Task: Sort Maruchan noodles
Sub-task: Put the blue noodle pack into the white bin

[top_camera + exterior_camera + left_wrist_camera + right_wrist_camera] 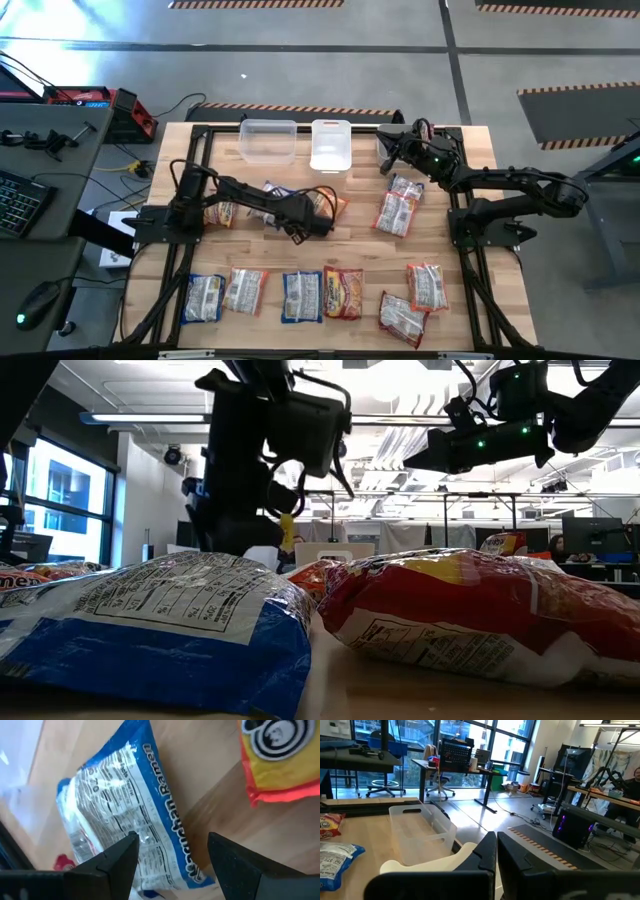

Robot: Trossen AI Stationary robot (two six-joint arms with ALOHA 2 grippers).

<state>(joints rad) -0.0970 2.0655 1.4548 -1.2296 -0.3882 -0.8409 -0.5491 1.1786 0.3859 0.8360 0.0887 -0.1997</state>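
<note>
Currently the wooden slatted bench (340, 255) carries everything. At its far edge sit three plastic bins side by side: the left bin (268, 141), the white-looking middle bin and the right bin under the right gripper.

The dark left arm reaches across mid-bench; the left gripper (322, 226) sits low over the middle. Its wrist view shows the left gripper (172, 851) with fingers spread apart, nothing between them. Directly under and beyond it lies a blue-and-white Maruchan ramen packet (125, 815), flat on the wood, label side down with the nutrition print facing up. One finger (115, 857) overlaps the packet's edge in that view; cannot tell whether it touches. Just beside that packet is an orange-yellow packet (282, 760), apart from the gripper.

The dark right arm comes in from the right side; the right gripper (390, 150) is at the far edge, just right of the white-looking bin. In its wrist view the right gripper (496, 852) has its fingers pressed together, holding nothing, raised above the bench.

Other noodles in the high view:
- blue-and-white packet and red-and-white packet (399, 207) near the right arm, right of centre
- orange-red packet (221, 213) under the left arm, left of centre
- near row, left to right: blue-and-white packet (204, 297), white-ish packet (246, 290), blue-and-white packet (302, 296), orange-red packet (343, 292), then two red-and-white packets (427, 285) and (402, 317) close together.

The low view is filled by a blue-and-white packet (150, 630) and an orange-red packet (480, 615) up close.
</note>
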